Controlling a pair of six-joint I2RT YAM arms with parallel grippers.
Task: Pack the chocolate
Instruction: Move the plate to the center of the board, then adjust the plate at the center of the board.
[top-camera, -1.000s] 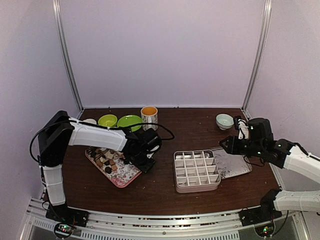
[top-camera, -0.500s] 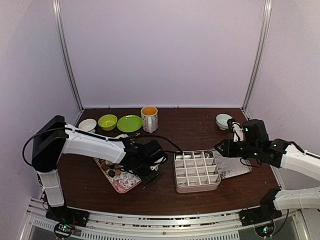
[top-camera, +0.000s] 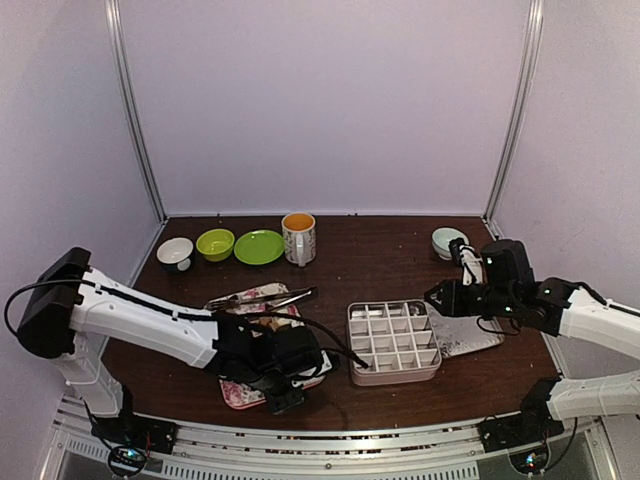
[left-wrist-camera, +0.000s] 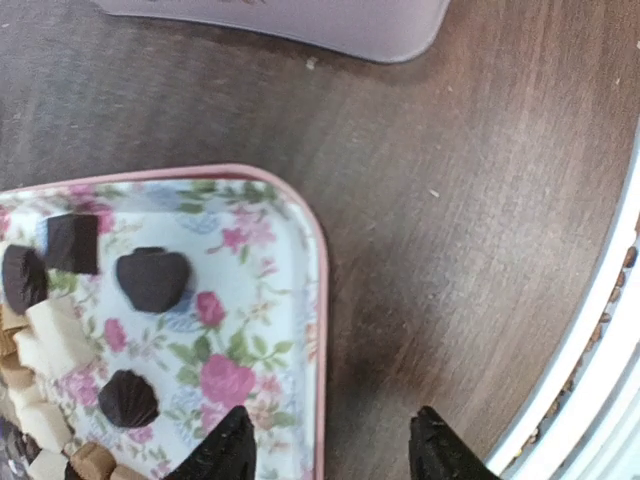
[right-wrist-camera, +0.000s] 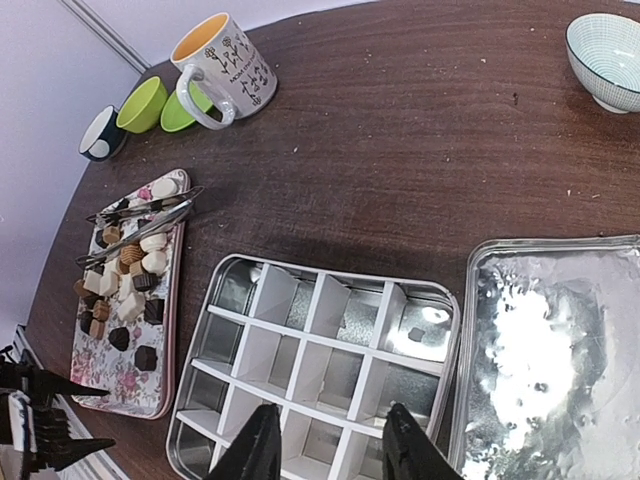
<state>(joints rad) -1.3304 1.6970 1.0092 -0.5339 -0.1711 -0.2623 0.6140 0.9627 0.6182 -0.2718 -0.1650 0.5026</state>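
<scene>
— Changes over the last second, starting at the left?

— My left gripper has moved nearer along with the floral tray, staying at its near right edge, low in the overhead frame. Its jaws pinched shut and have just sprung apart. In the wrist view they straddle the pink rim with nothing between them. The tray itself now sits further right, closer to the divided box.

— And the chocolate?

— The chocolate is all on that tray: dark, tan and white pieces clustered away from the corner I am over. The tongs lie across the tray's far end. I judge the tray was dragged nearer and then let go, so no piece is packed yet.

— Middle and right?

— The box sits at centre frame on the table, and I can make out no candy in its cells. My right gripper has eased in over the box's far right corner, jaws partly open and empty. The silver lid lies just beside the box at the right. Picking a first piece looks like the next job.
</scene>
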